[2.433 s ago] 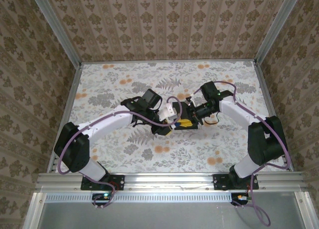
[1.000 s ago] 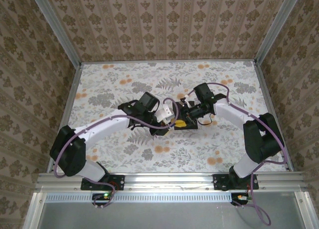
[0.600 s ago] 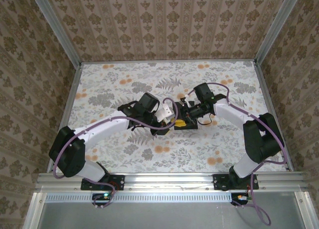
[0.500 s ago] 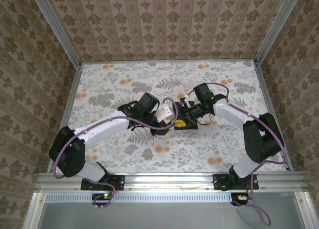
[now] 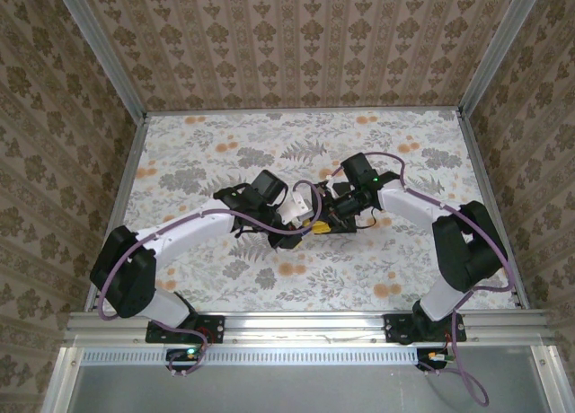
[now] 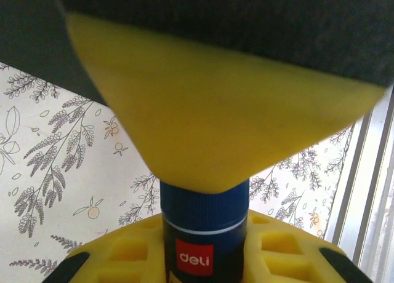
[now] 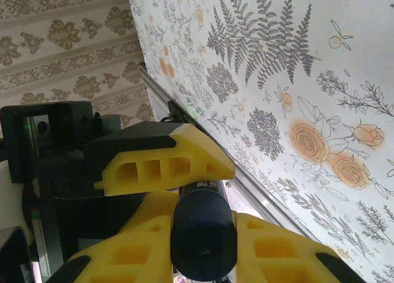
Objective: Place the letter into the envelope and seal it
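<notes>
The left gripper (image 6: 203, 261) is closed on a blue Deli glue stick (image 6: 204, 224), and the right gripper (image 7: 203, 252) clamps its other end. Beneath them, at the middle of the table (image 5: 225, 144), the black envelope (image 5: 349, 226) lies mostly hidden.

Both arms reach from their bases at the near edge in toward the middle of the table. The left arm (image 5: 184, 232) stretches low to the right and the right arm (image 5: 418, 206) folds back to the left, so their wrists face each other. The left gripper (image 5: 305, 226) and right gripper (image 5: 328, 217) meet tip to tip, each with its yellow fingers (image 7: 138, 252) clamped around the same glue stick (image 6: 204, 246). In the right wrist view, one left-gripper finger lies just above the right gripper's own pair.
</notes>
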Robot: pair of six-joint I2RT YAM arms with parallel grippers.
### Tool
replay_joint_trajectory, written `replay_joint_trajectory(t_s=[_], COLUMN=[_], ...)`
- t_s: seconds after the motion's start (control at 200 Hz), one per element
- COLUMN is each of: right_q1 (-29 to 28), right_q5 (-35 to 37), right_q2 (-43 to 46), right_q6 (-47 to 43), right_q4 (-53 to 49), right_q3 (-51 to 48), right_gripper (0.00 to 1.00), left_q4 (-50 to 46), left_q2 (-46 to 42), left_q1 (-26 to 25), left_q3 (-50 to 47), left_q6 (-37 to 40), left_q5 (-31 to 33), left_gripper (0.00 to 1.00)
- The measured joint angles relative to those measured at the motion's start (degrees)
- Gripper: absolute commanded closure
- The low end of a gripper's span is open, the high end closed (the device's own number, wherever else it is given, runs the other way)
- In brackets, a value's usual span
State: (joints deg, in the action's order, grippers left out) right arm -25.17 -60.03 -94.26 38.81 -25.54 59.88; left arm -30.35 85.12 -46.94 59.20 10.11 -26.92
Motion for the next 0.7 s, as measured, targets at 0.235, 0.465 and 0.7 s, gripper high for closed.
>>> replay_joint_trajectory(t_s=[0.235, 0.465, 0.7], right_q1=[-0.66, -1.22, -1.27], right_q5=[1.46, 2.93, 3.13], right_q2=[0.0, -0.02, -0.22], right_q6=[1.81, 3.04, 3.5], right_q4=[2.1, 4.5, 6.21], right_q3=[0.0, -0.28, -0.37], right_gripper=[0.77, 0.78, 0.78], left_q4=[-0.09, 0.0, 0.28], left_q2=[0.0, 0.0, -0.13], left_q1=[0.09, 0.2, 0.85], left_q3=[0.02, 0.0, -0.09], left_q6=[-0.02, -0.26, -1.18], left_q5=[1.7, 3.39, 3.39], left_gripper=[1.0, 1.0, 1.0])
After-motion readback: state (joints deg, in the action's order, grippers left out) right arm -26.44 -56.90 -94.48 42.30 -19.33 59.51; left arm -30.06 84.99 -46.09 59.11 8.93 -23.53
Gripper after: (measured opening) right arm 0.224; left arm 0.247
